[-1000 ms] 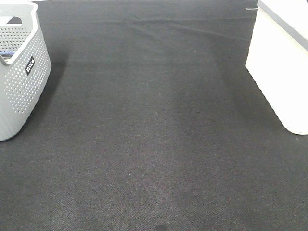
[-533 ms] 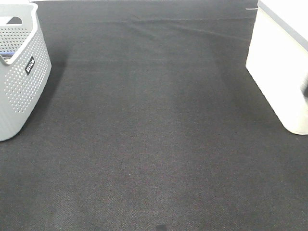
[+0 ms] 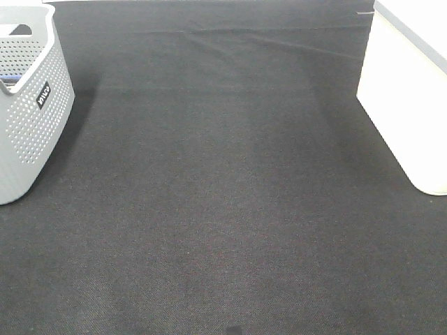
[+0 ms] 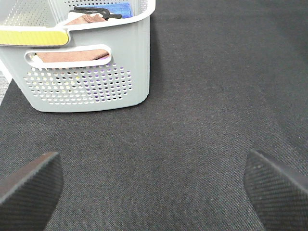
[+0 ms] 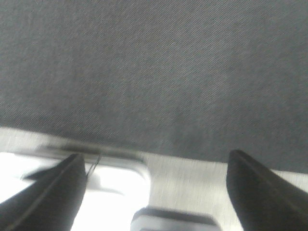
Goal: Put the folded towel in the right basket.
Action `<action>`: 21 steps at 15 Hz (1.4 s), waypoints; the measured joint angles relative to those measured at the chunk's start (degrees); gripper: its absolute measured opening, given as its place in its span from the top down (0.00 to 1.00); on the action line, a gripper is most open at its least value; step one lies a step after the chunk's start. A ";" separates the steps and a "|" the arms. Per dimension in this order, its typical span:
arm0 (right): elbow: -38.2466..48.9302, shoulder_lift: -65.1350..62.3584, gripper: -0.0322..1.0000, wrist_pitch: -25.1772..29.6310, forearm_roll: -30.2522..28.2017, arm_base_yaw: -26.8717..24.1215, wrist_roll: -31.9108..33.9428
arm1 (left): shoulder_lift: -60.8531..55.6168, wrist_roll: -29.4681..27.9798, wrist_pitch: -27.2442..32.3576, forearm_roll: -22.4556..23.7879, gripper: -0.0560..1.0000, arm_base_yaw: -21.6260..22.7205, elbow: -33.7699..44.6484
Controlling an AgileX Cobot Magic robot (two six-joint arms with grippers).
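Observation:
The left, grey perforated basket (image 3: 31, 105) stands at the table's left edge. In the left wrist view it (image 4: 86, 82) holds a folded pinkish-brown towel (image 4: 83, 20) and a blue cloth (image 4: 121, 8). The right, white basket (image 3: 408, 98) stands at the right edge. Neither gripper shows in the exterior high view. My left gripper (image 4: 151, 166) is open and empty above the cloth, a little short of the grey basket. My right gripper (image 5: 155, 163) is open and empty over the cloth, with a blurred white surface (image 5: 113, 185) beside it.
A black cloth (image 3: 223, 195) covers the whole table between the two baskets, with a slight crease at the far side (image 3: 230, 35). A yellow strip (image 4: 33, 36) lies along the grey basket's rim.
Half a second ago a blurred shape showed at the right edge of the exterior high view by the white basket; it is gone now. The baskets have not moved.

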 joint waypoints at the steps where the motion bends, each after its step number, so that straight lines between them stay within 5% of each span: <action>1: 1.95 -5.67 0.24 -1.03 0.00 0.00 -0.69 | 0.00 0.00 0.00 0.00 0.03 0.00 0.00; 7: 2.23 -23.32 0.24 -1.83 0.00 0.00 -1.43 | 0.00 0.00 0.00 0.00 0.03 0.00 0.00; 13: 2.23 -25.27 0.24 -1.83 0.00 -0.11 -1.43 | 0.00 0.00 0.00 0.00 0.03 0.00 0.00; 17: 2.23 -29.39 0.24 -1.89 0.34 -6.19 -1.43 | 0.00 0.00 0.00 0.00 0.03 0.00 0.00; 21: 2.23 -36.55 0.24 -1.89 0.40 -6.25 -1.43 | 0.00 0.00 0.00 0.00 0.03 0.00 0.00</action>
